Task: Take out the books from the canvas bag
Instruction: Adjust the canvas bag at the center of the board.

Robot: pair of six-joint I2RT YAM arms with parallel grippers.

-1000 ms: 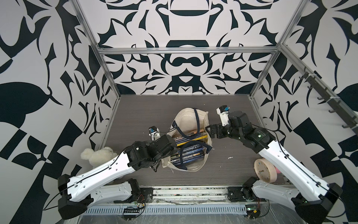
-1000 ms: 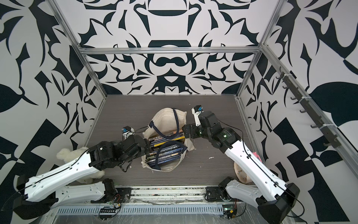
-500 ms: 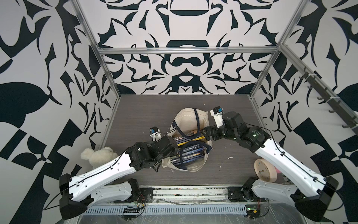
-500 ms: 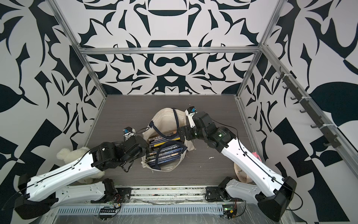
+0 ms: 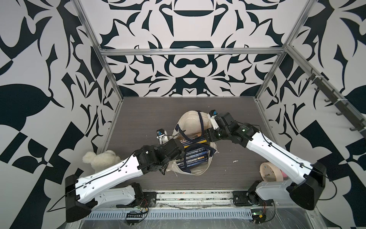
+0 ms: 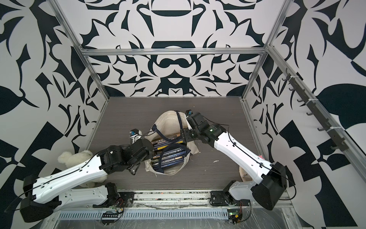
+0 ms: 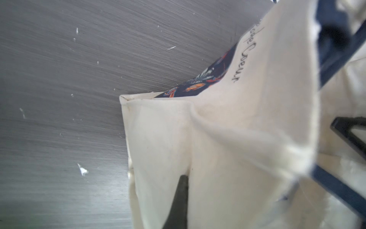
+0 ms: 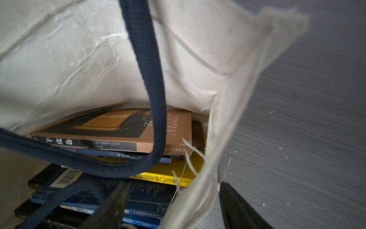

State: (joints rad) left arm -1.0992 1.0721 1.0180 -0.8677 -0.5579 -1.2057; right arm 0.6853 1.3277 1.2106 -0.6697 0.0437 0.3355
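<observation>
Both top views: dark blue books [image 5: 195, 156] are stacked in the cream bag [image 5: 191, 121], which is pinched by the closed left gripper [image 5: 174, 158] and straddled by the parted right gripper [image 5: 207, 137].

Showing just one dark finger [image 7: 179, 198] of the left gripper [image 7: 188, 178], cut off by the frame edge, and losing the other behind the cloth of the canvas bag [image 7: 237, 138]. Blurring the inner finger [image 8: 112, 206] of the right gripper [image 8: 173, 186]. Covering most of the books [image 8: 118, 130] with cloth and a navy strap [image 8: 150, 79], with the lower titles smearing past reading. Hiding part of the plush bear [image 5: 99, 158] behind the left arm [image 5: 118, 170], and part of the clock [image 5: 268, 174] behind the right arm [image 5: 277, 154].
</observation>
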